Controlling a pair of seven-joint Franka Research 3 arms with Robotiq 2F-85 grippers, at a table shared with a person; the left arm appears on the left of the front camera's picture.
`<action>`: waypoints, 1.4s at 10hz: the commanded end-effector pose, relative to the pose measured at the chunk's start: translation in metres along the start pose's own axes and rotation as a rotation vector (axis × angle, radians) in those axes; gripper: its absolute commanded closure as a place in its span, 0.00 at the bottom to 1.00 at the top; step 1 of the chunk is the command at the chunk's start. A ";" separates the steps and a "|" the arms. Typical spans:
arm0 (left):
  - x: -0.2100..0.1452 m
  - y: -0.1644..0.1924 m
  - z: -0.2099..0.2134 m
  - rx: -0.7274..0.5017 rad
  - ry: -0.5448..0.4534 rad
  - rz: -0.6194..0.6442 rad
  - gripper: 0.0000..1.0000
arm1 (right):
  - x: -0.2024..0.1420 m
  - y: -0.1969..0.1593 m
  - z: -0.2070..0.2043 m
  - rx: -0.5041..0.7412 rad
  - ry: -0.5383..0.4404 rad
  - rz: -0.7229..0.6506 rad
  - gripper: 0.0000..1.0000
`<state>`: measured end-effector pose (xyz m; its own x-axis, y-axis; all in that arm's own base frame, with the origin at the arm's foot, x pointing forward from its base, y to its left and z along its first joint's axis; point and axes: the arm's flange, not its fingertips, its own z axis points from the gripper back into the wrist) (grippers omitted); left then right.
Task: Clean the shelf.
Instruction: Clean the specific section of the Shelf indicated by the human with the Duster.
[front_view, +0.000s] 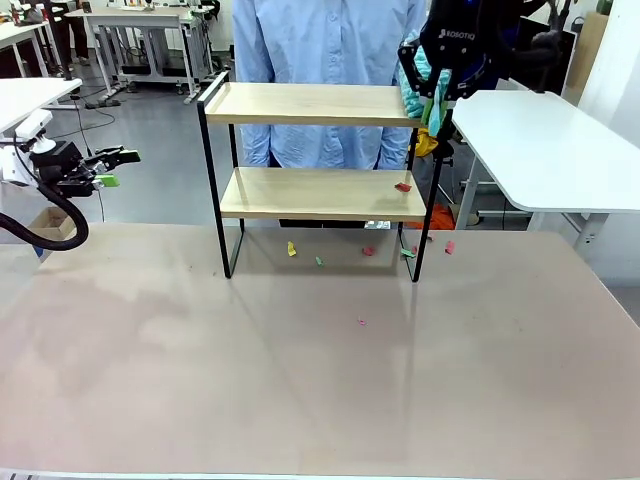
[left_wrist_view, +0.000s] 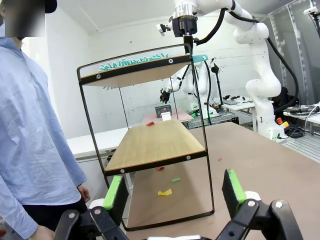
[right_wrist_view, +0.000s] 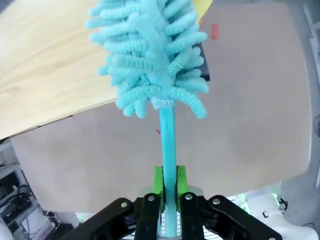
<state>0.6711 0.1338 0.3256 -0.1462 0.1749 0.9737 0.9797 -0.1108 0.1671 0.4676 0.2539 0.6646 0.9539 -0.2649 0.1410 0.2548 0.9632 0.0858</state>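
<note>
Turquoise fluffy duster is the thing that jumps out: the right gripper has its green pads pinched tight on the thin handle, and the shaggy head sits over the edge of a pale wooden board. From across the room you can see that arm up at the right end of the shelf, level with the top board, so the duster is working that top tier. The shelf itself stands upright on the far half of the big beige table, roughly in the middle, black frame legs on the tabletop, with a person in a light blue shirt standing right behind it

Left gripper is hanging out well off to the left side, clear of the shelf, jaws spread wide with nothing in them. Its own camera looks at the shelf end-on between the two green pads

Mess-wise: a red scrap lies at the right end of the lower board, and little bits are scattered on the table under and around the shelf, yellow, green, a couple of pink ones, plus one tiny pink speck lying nearer the robot's side of the table
</note>
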 end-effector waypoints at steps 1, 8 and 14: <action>0.002 -0.001 0.000 -0.008 0.009 -0.016 0.00 | -0.007 -0.008 0.023 0.052 -0.053 0.028 0.87; 0.002 -0.001 0.000 -0.008 0.009 -0.016 0.00 | -0.028 -0.050 0.078 0.309 -0.070 0.549 0.87; 0.002 -0.001 0.000 -0.008 0.009 -0.016 0.00 | -0.091 -0.068 0.055 0.320 0.006 1.312 0.87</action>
<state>0.6711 0.1338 0.3257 -0.1464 0.1748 0.9737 0.9797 -0.1108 0.1672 0.3619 0.2213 0.7120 0.5231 0.7947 0.3079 -0.8521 0.4954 0.1690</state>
